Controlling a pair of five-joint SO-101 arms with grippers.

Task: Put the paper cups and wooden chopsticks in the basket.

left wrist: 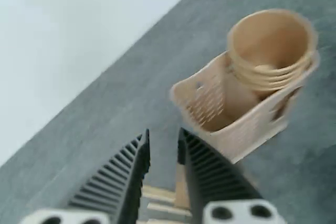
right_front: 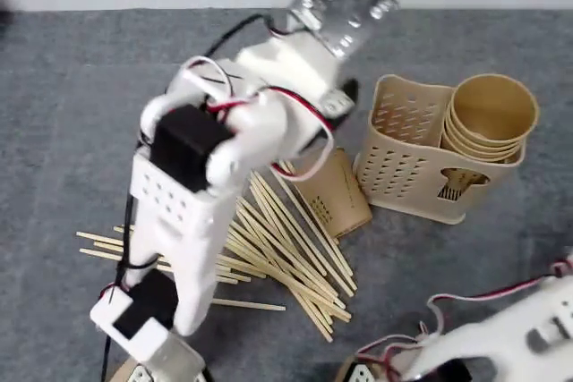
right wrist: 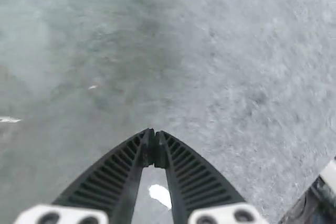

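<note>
One cup [right_front: 336, 192] lies tipped beside the basket [right_front: 394, 172], chopsticks [right_front: 291, 257] strewn nearby. Likely light, crushable paper: pinch its rim gently. Left gripper [left wrist: 163, 139] hangs parted, empty; right gripper [right wrist: 154, 135] is clenched on nothing.

On the grey table [right_front: 63, 131]
Bears an upright slotted basket [right_front: 398, 167], a paper cup [right_front: 336, 194] lying on its side just beside it, and wooden chopsticks [right_front: 286, 257] strewn loosely nearby.
</note>
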